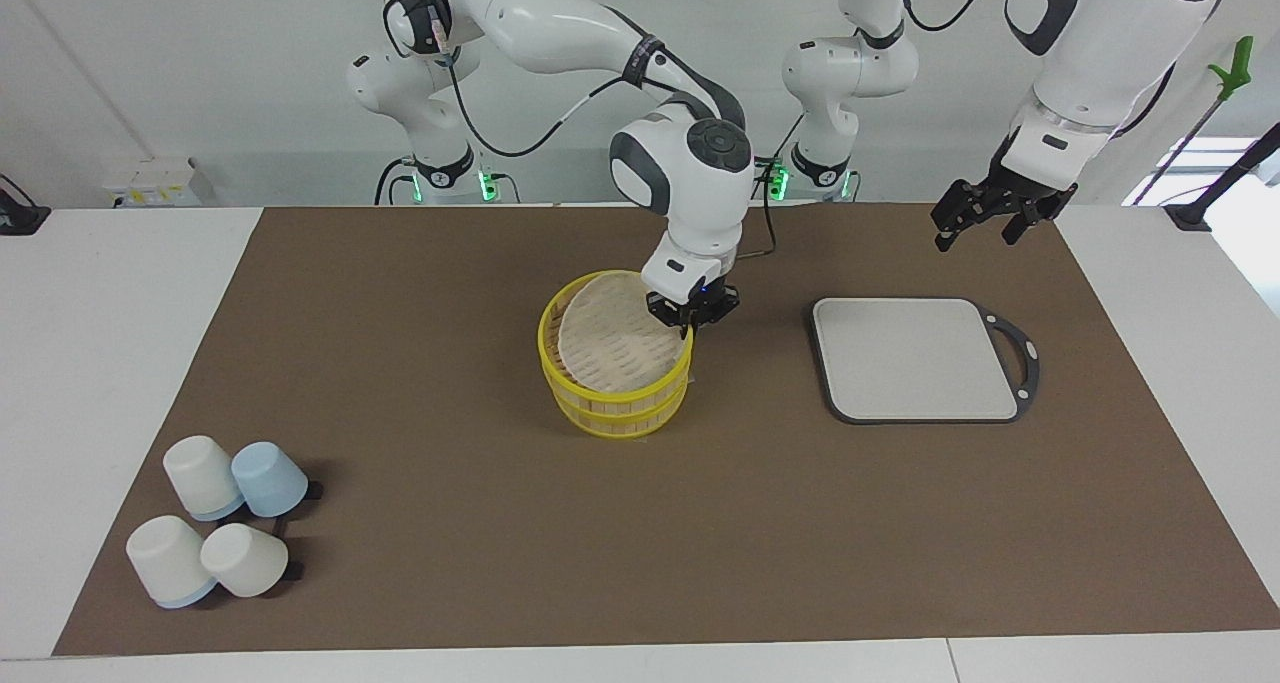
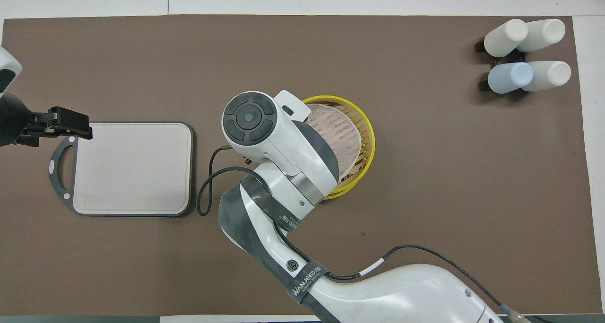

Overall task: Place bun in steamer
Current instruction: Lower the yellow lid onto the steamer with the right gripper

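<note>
The steamer (image 1: 615,403) stands mid-table, a round bamboo basket with yellow rims; it also shows in the overhead view (image 2: 369,136). Its pale woven lid (image 1: 615,338) is tilted: the edge toward the robots and the left arm's end rides above the rim, and the edge away from the robots dips inside. My right gripper (image 1: 690,315) is shut on that raised lid edge. In the overhead view my right arm covers the gripper and part of the lid (image 2: 335,134). No bun is in view. My left gripper (image 1: 985,225) waits open and empty above the mat's edge near the board.
A flat grey board (image 1: 915,358) with a dark rim lies toward the left arm's end, also seen in the overhead view (image 2: 132,167). Several white and pale-blue cups (image 1: 220,533) lie at the right arm's end, farther from the robots.
</note>
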Controlling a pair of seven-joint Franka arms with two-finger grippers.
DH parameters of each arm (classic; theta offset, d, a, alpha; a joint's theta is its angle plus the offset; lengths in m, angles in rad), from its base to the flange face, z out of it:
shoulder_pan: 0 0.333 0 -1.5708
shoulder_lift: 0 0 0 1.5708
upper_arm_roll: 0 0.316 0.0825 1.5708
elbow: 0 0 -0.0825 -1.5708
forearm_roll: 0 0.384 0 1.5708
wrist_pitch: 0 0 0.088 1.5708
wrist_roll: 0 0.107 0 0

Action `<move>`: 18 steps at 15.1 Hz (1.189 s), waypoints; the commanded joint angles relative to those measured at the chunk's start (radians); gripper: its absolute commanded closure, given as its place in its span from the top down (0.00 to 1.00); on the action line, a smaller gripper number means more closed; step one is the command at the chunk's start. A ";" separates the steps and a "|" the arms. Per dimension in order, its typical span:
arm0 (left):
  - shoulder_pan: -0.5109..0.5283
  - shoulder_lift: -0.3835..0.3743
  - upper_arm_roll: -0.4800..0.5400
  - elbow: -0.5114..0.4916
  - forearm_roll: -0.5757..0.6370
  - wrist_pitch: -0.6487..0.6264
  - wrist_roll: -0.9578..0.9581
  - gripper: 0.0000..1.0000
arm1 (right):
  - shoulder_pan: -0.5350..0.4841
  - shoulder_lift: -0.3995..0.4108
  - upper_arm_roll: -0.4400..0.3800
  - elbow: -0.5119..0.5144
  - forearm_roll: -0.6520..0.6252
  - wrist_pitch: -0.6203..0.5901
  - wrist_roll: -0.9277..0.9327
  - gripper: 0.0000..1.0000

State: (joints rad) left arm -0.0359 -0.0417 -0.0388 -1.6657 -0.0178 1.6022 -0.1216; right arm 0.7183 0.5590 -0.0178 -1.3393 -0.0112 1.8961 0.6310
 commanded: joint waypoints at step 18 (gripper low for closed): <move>0.005 0.034 -0.001 0.084 0.006 -0.114 0.036 1.00 | 0.004 -0.059 -0.001 -0.144 -0.004 0.115 0.022 0.05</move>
State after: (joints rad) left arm -0.0357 -0.0247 -0.0384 -1.6185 -0.0178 1.5264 -0.0980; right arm 0.7219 0.5293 -0.0216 -1.4407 -0.0112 1.9861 0.6317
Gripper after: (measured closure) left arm 0.000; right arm 0.912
